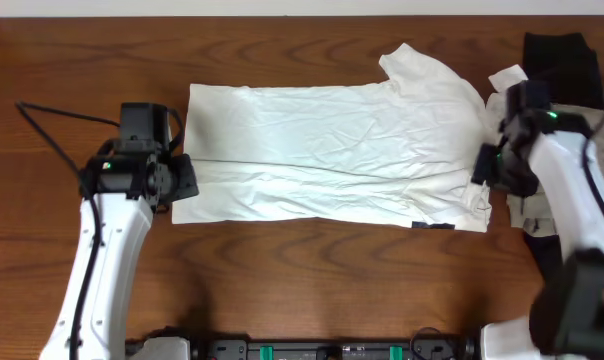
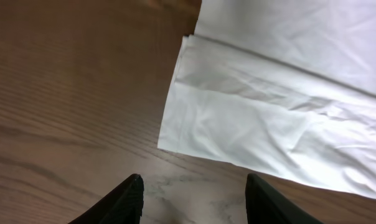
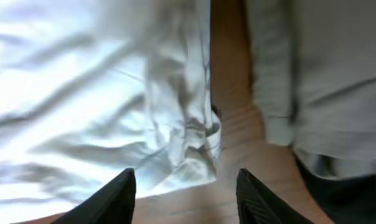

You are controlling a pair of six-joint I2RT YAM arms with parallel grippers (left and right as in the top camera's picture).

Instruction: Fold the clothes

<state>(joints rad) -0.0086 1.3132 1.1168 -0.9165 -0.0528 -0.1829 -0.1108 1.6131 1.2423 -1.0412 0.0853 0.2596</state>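
Overhead view: a large white short-sleeved T-shirt of thin wrinkled cloth lies flat across the middle of the brown wooden desk. Its near long edge is folded over onto itself, and one sleeve points to the far side at the right end. The left gripper stands at the shirt's left end, by the folded near corner. In the left wrist view its fingers are spread over bare desk with nothing between them, and the shirt's corner lies just ahead, apart from them. The right gripper stands at the shirt's right end. In the right wrist view its fingers are likewise spread and pinch nothing, and the crumpled shirt edge lies just beyond the fingertips. A strip of desk separates this edge from a grey-beige garment to the right. A black garment lies at the far right.
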